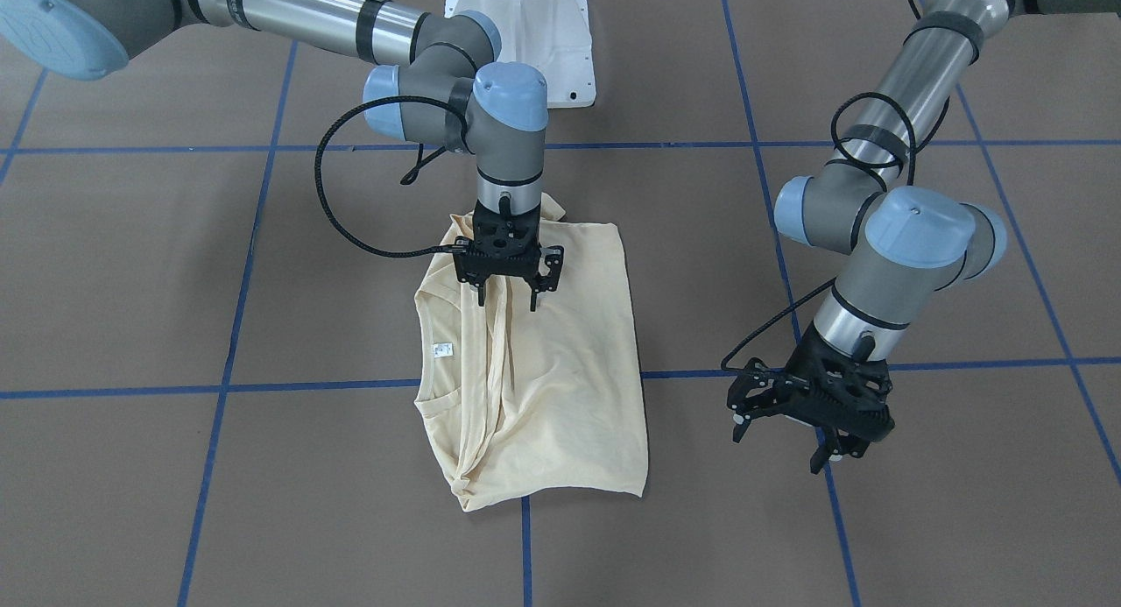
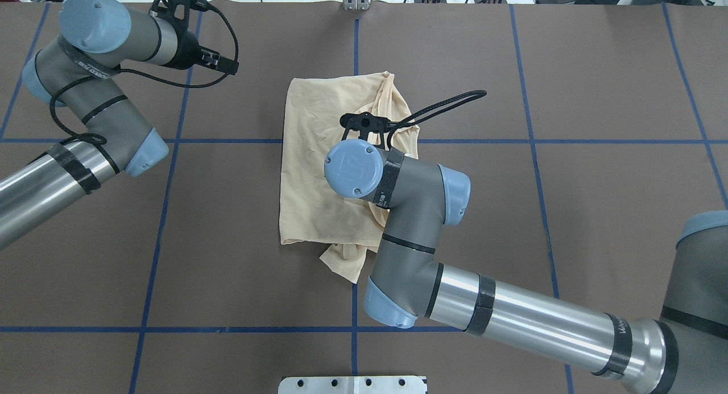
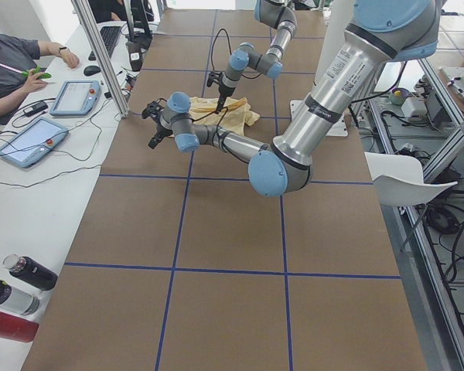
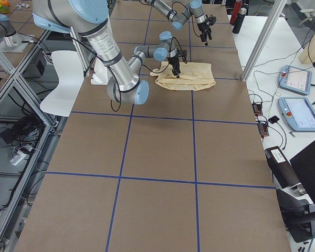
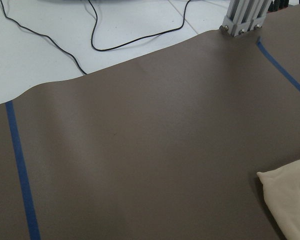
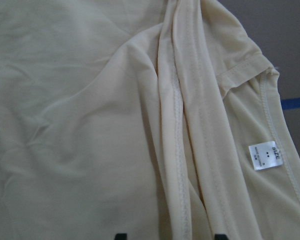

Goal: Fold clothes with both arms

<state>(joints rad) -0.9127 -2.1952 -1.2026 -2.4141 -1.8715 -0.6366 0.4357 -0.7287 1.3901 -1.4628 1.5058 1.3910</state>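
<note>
Thin, creased cream T-shirt (image 1: 560, 370) lies folded into a rough rectangle.

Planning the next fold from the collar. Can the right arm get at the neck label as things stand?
Likely yes: the right gripper hangs open over the shirt, and the label lies uncovered close beside it, nothing between.
</note>
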